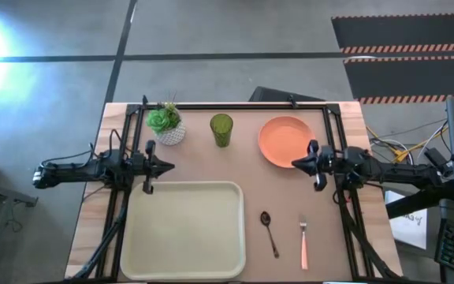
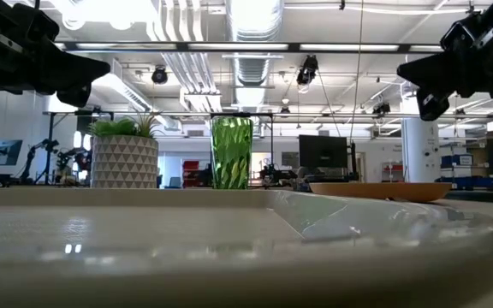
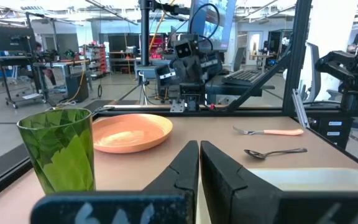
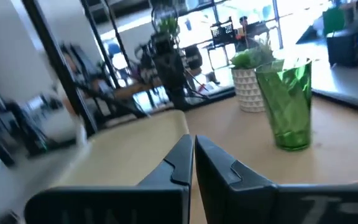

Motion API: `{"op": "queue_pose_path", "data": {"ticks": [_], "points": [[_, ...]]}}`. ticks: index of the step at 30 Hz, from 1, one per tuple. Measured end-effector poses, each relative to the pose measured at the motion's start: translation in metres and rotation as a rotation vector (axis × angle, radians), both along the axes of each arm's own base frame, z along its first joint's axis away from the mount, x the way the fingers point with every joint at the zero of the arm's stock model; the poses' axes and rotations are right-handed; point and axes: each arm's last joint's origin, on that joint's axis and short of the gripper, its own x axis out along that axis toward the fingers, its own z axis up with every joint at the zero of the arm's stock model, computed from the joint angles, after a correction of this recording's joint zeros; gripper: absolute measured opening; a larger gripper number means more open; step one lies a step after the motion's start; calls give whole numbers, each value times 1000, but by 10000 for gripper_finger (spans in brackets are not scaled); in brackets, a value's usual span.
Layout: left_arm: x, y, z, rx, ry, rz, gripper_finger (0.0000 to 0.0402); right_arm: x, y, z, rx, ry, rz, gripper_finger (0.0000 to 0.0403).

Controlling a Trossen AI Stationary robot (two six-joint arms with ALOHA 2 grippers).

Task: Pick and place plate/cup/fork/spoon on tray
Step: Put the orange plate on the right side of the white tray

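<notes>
High: tray (image 1: 184,229) front-left, cut off at bottom edge; plate (image 1: 285,141) back-right under right gripper (image 1: 299,162). Low: tray rim (image 2: 383,231) hides spoon and fork. Left wrist: left gripper (image 3: 199,163) pinched shut, empty. Right wrist: fingers (image 4: 178,163) closed, cup (image 4: 287,102) translucent green.

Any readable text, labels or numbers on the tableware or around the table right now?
None readable on the tray, plate, cup, fork or spoon.
White paper beside the table: dark handwriting, too small to read.
Right wrist view: faint embossed marking on gripper body, blurred.
</notes>
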Motion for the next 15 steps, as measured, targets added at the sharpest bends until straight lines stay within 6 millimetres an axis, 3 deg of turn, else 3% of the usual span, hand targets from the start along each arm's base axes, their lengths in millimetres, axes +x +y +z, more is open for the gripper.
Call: {"op": "queue_pose_path", "data": {"ticks": [6, 15], "points": [[0, 0, 0, 0, 0, 0, 0, -1, -3, 9, 96, -99, -87, 9], [0, 0, 0, 0, 0, 0, 0, -13, -5, 43, 71, -481, -185, 9]]}}
